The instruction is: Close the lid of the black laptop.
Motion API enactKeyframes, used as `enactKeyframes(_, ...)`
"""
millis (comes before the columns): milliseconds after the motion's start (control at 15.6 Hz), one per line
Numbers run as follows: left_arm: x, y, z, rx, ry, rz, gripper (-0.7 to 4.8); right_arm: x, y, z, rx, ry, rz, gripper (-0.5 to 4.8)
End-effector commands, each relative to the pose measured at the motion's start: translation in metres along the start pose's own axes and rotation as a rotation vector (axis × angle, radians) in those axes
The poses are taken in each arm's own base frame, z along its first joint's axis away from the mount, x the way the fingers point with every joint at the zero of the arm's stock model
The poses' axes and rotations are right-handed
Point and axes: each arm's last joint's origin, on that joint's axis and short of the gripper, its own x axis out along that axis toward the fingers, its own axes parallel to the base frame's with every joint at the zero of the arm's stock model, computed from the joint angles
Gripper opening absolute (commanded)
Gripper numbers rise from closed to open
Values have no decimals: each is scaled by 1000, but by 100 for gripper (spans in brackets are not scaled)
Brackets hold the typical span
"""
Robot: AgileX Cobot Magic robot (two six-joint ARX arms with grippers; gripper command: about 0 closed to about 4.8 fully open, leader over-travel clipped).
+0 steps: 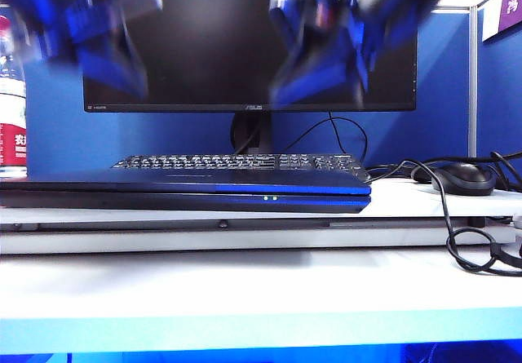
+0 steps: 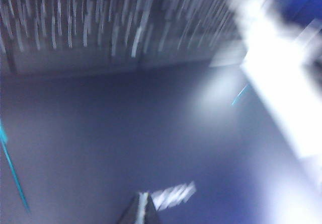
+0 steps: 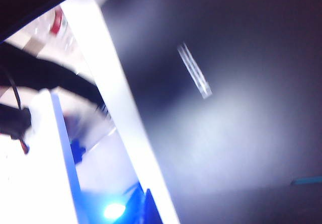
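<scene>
Only the exterior view shows the slim, glossy blue-black laptop (image 1: 196, 190) whole: it lies on the white tabletop (image 1: 245, 289), its thin lid (image 1: 196, 179) flat down on the base, two green lights at the front edge. The blurred left pincer (image 1: 110, 45) and right pincer (image 1: 322, 49) hang well above it, before the black monitor (image 1: 212, 37); both are shut. Both wrist views give smeared dark sheen; the left adds streaked keyboard keys (image 2: 100, 17).

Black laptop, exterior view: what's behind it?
Behind the black laptop, lid down, sit a keyboard and the ASUS monitor; its stand base is hidden. Left hand and right hand blur above.
</scene>
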Motion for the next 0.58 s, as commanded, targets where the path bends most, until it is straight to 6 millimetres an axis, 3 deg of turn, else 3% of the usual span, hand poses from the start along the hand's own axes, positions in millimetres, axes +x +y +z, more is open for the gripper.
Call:
enactKeyframes(64,-42,-3,19,13,-152,-32,-4,-32,32,11,-122,-113,-27,-5)
enactKeyframes(256,-125,-4,24,40,-335,-54,-4,-93,94,7,-283,-273,-160,-5)
enactKeyframes(448,-182,-2,10,39,-436,-69,-4,-135,140,-7,-390,-406,-240,-5)
enactKeyframes(576,-208,1,-4,24,-473,-79,-4,-152,161,-19,-421,-467,-246,-5)
